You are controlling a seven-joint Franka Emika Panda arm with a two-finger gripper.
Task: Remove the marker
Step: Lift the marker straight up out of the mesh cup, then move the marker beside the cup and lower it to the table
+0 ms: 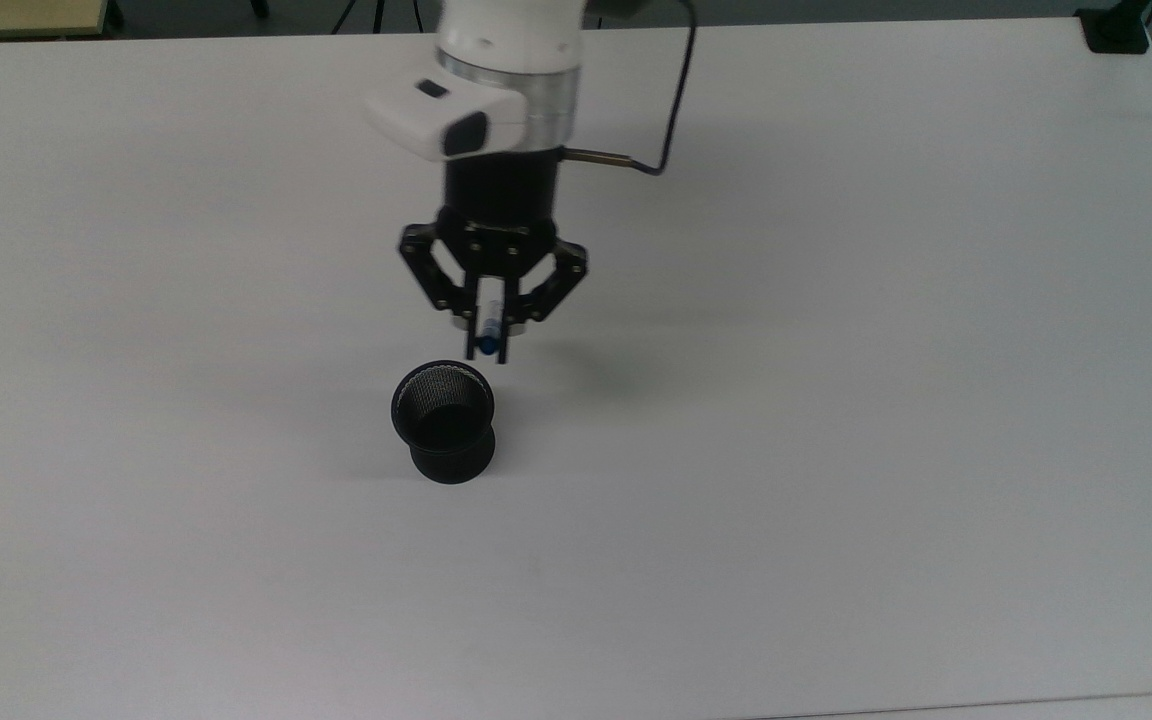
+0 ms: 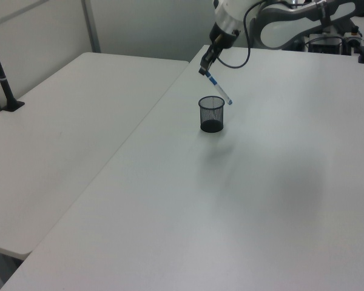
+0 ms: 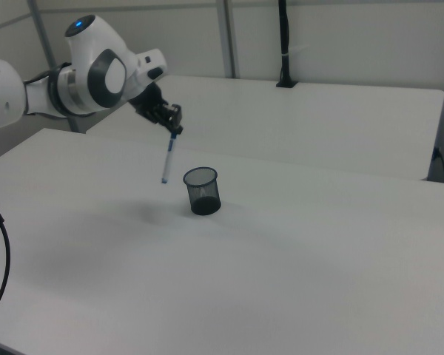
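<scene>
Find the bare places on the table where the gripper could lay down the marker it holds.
The gripper holds the marker in the air, clear of the mesh cup. The white table is bare on every side of the cup, widest toward the top view's right and bottom edge. The cup's own spot is the one crowded place.

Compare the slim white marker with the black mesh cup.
The slim white marker with blue ends hangs tilted in the air, clamped in the gripper; the black mesh cup stands upright on the white table. The marker is thin and pale, the cup wide, dark and empty.
</scene>
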